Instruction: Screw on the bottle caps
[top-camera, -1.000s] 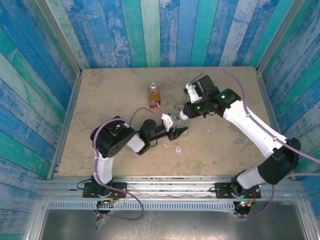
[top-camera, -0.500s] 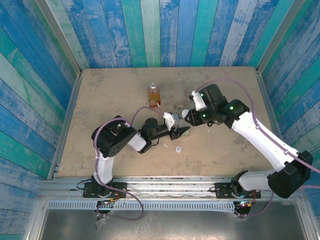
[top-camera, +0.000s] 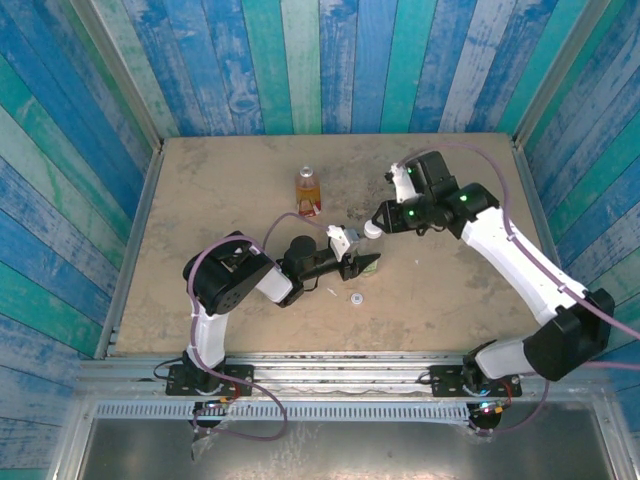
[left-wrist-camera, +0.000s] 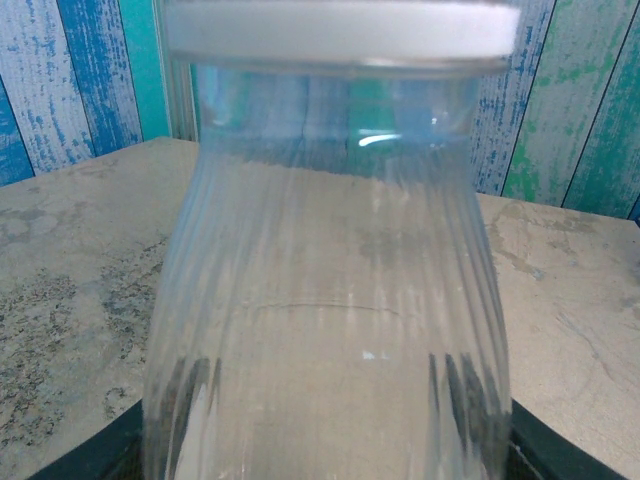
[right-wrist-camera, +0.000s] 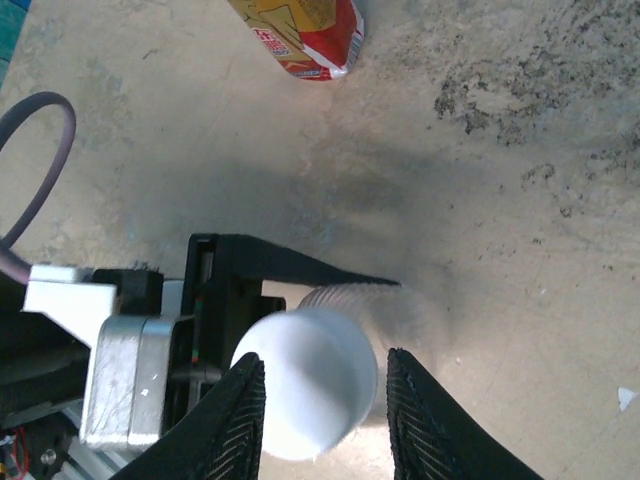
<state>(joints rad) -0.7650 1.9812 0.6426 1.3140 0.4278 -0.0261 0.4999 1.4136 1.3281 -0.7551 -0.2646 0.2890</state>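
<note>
Right tool (right-wrist-camera: 320, 368) is part open around white cap (right-wrist-camera: 305, 385) straight above upright pale bottle (left-wrist-camera: 330, 300) at centre of tabletop (top-camera: 220, 190), axes vertical and aligned, left tool (top-camera: 361, 264) clamping the bottle from 9 o'clock.

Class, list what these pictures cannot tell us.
- Right wrist view: white cap covers the neck of the pale bottle; thread engagement unclear.
- Right wrist view: amber bottle cut off by the top edge.
- Top view: loose cap too small for detail.
</note>
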